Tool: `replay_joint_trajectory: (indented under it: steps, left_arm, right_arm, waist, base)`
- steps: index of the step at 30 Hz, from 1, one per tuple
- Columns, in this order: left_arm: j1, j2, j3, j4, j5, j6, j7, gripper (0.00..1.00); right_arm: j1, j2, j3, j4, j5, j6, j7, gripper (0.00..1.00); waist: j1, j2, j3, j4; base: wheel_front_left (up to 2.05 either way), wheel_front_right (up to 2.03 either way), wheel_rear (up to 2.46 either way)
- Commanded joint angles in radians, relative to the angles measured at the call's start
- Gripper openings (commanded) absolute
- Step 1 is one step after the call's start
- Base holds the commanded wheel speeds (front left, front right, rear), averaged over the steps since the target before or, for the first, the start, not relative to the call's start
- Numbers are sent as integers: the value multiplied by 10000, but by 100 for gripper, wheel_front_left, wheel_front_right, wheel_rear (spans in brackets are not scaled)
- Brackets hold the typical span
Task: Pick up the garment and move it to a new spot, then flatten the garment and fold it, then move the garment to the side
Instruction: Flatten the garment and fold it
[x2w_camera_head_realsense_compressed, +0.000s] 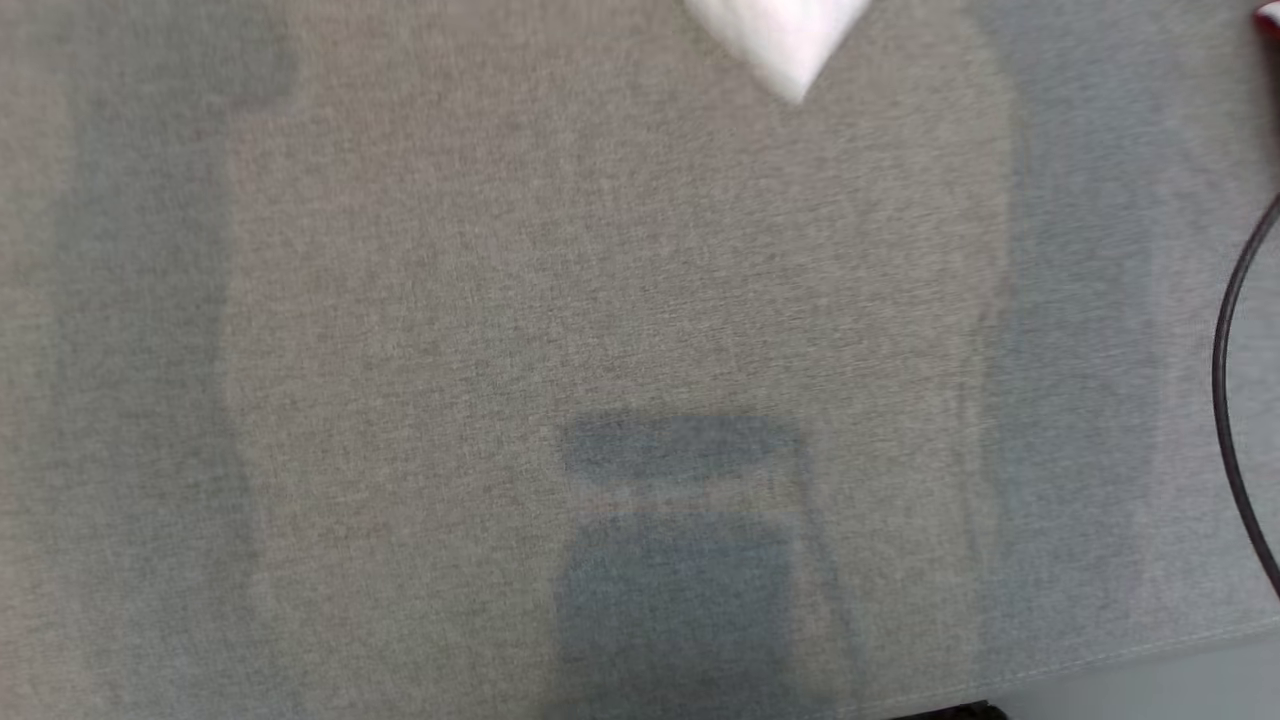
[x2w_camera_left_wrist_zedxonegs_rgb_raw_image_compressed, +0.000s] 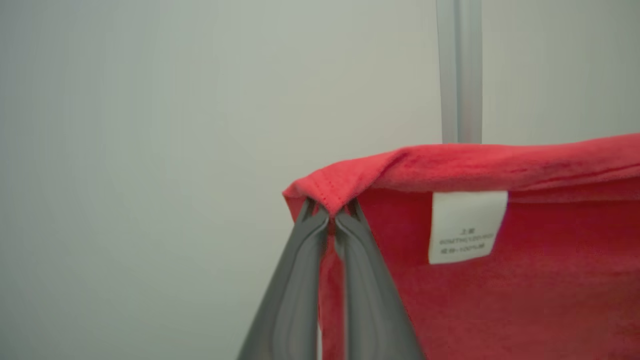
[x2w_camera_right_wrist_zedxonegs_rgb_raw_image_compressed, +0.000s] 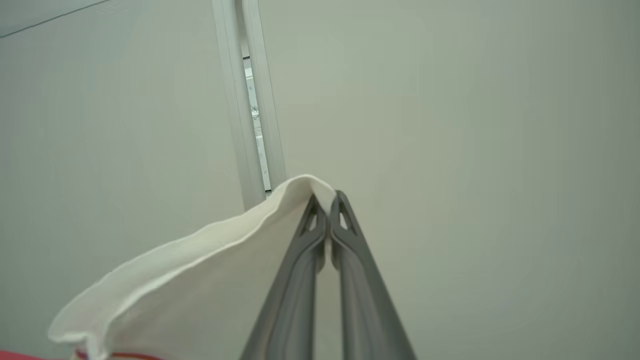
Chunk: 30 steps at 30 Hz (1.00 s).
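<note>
Looking along my left gripper (x2w_camera_left_wrist_zedxonegs_rgb_raw_image_compressed: 331, 212), I see both fingers clenched on a stitched red corner of the garment (x2w_camera_left_wrist_zedxonegs_rgb_raw_image_compressed: 500, 300), tips pressed together with the hem bunched over them. My right gripper (x2w_camera_right_wrist_zedxonegs_rgb_raw_image_compressed: 327, 202) is clamped too, on a white edge of what I take to be the same piece. That edge curls away to the left of that view, with a sliver of red under it. So the garment is up in the air, held at two points, not lying on the table (x2w_camera_head_realsense_compressed: 400, 300).

As I judge it, this is thin, light cloth, soft and limp with no stiffness. It drapes from wherever it is pinched, so hems and corners are the places to hold; a grip in mid-cloth would only gather a bunch. It is not fragile, though a pinch this close to the edge could slip under a tug.

Just beyond the left fingers a white label (x2w_camera_left_wrist_zedxonegs_rgb_raw_image_compressed: 467, 227) sits under the red top edge, so I take the inside face to be turned to that camera. The edge runs away to the right from the pinch. I judge the long axis lies left to right between my two grips, the rest hanging down.

From the head camera, the grey table carries soft shadows (x2w_camera_head_realsense_compressed: 680, 560), and a black cable (x2w_camera_head_realsense_compressed: 1228, 400) curves along its right side. At the far side a blurred white tip (x2w_camera_head_realsense_compressed: 790, 45) points toward me. Farthest off in the wrist views stand a pale wall (x2w_camera_left_wrist_zedxonegs_rgb_raw_image_compressed: 150, 150) and an upright post (x2w_camera_left_wrist_zedxonegs_rgb_raw_image_compressed: 460, 70).
</note>
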Motion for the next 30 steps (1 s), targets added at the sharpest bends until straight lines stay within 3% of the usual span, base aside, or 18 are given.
replay_joint_trajectory:
  steps: [1, 4, 7, 13, 17, 21, 25, 30]
  left_arm:
    - [-575, -174, -56, 590, 223, 48, -670, 0]
    - [-1552, -419, -6, 1966, 307, 109, -2036, 0]
    - [-1962, -576, -34, 3081, 238, -32, -2984, 0]
    - [-760, -603, -449, 4790, -236, -494, -3833, 0]
    - [1436, -584, -1234, 4975, -779, -578, -4456, 0]
    - [4279, -146, -2240, 4293, -1780, -564, -4777, 0]
    - [7425, 216, -2729, 3552, -2667, -568, -4896, 0]
    - [10828, 502, -2362, 1900, -3636, -292, -4967, 0]
  right_arm:
    - [-629, 106, -310, 483, -333, 0, -537, 0]
    - [-1570, 520, -821, 1345, -671, 0, -1387, 0]
    - [-2014, 662, -597, 1824, -487, 1, -1838, 0]
    - [-168, 403, 1059, 1454, 750, 0, -2277, 0]
    - [3025, -433, 2328, 74, 1812, -2, -2664, 0]
    - [6803, -1685, 3100, -1741, 2135, 3, -2862, 0]
    - [10334, -2325, 3034, -3240, 2263, -2, -2928, 0]
    - [13804, -2621, 2908, -4595, 1930, -2, -2943, 0]
  waist:
    - [-3, 0, 1354, 517]
    - [-3, 0, 1444, 395]
    - [-3, 0, 1535, 304]
    - [-3, 0, 1622, 196]
    - [-3, 0, 913, 99]
    - [-3, 0, -221, 66]
    - [-3, 0, -1696, 15]
    - [-3, 0, -3147, -174]
  base:
    - [0, 0, 0]
    - [0, 0, 0]
    - [0, 0, 0]
    - [0, 0, 0]
    - [0, 0, 0]
    - [0, 0, 0]
    - [0, 0, 0]
    - [0, 0, 0]
